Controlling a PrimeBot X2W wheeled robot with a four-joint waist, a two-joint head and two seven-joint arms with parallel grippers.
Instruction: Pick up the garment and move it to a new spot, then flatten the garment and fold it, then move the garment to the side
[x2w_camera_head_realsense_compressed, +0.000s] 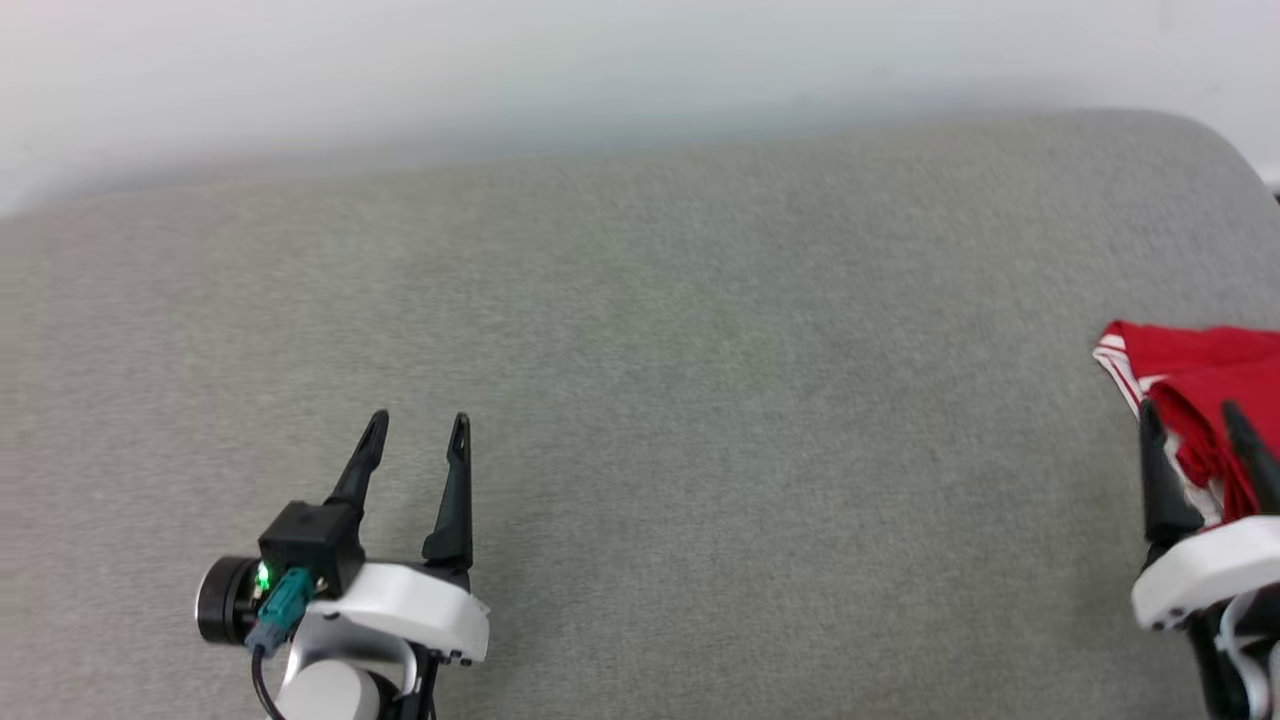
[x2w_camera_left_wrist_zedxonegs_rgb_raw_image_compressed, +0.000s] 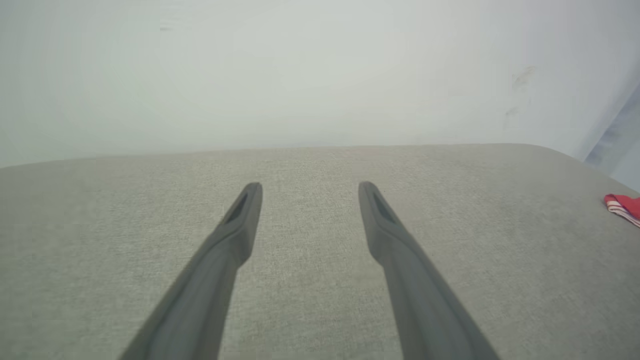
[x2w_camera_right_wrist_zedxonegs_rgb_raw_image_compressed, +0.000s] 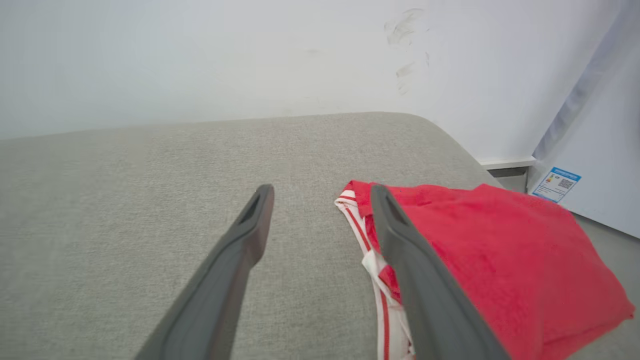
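The folded red jersey (x2w_camera_head_realsense_compressed: 1205, 360) (striped trim showing) lies at the right edge of the grey cushion (x2w_camera_head_realsense_compressed: 700, 400). The right gripper (x2w_camera_head_realsense_compressed: 1188, 410) hovers at its left edge, fingers spread; the left gripper (x2w_camera_head_realsense_compressed: 418, 420), likewise spread, hangs well apart.

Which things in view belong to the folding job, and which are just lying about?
Job: garment; left gripper; right gripper, both open and empty.
Just there: grey cushion; white wall; blue label.

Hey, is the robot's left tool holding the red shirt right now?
No, the left tool stands open over the grey fabric surface, while the red T-shirt with red-white striped trim lies apart by the right tool.
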